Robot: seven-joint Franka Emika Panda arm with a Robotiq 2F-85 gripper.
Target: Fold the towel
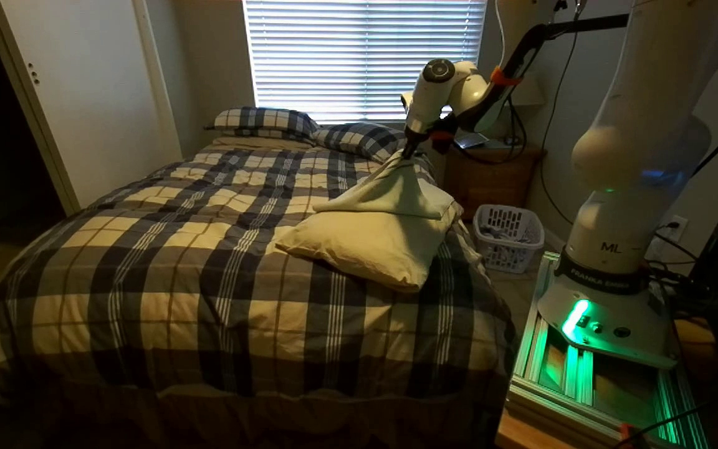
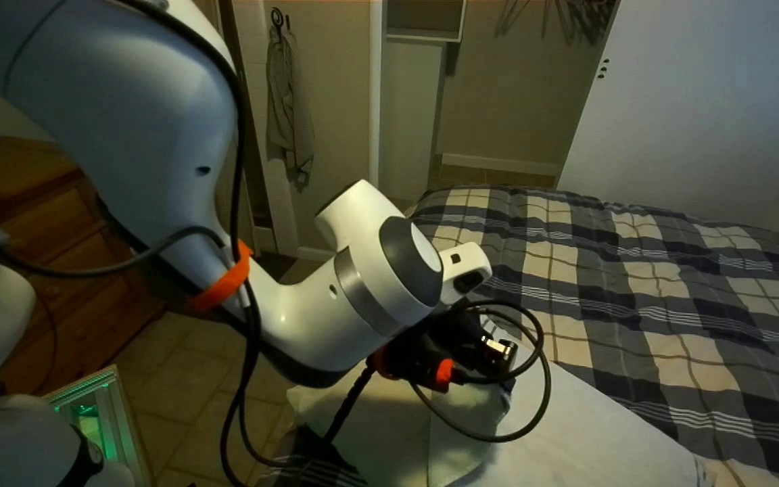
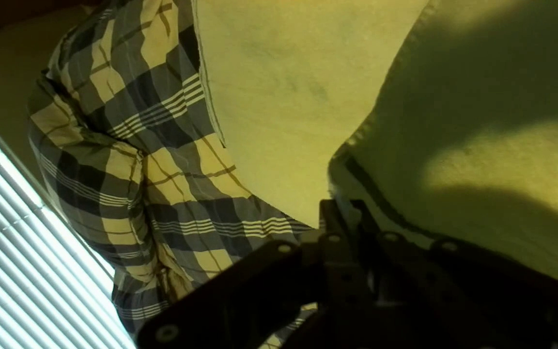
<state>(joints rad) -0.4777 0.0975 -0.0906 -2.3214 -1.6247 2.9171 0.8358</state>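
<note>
While towel (image 1: 387, 192) in gripper (image 3: 343, 207), “FRANKA” (image 1: 585, 275) legible.

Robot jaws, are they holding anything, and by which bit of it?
The pale towel, pinched in the jaws by its stitched edge; whether that spot is a corner isn't clear.

Plaid-covered bed (image 1: 178, 249), plaid pillows (image 1: 265, 121) at its head, cream pillow (image 1: 365, 243) near one side

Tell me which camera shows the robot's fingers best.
The wrist view, because the fingers are big and close there, pinching the towel. In an exterior view, the gripper looks tiny; in an exterior view, the arm looks huge, but I can't spot the fingers.
</note>
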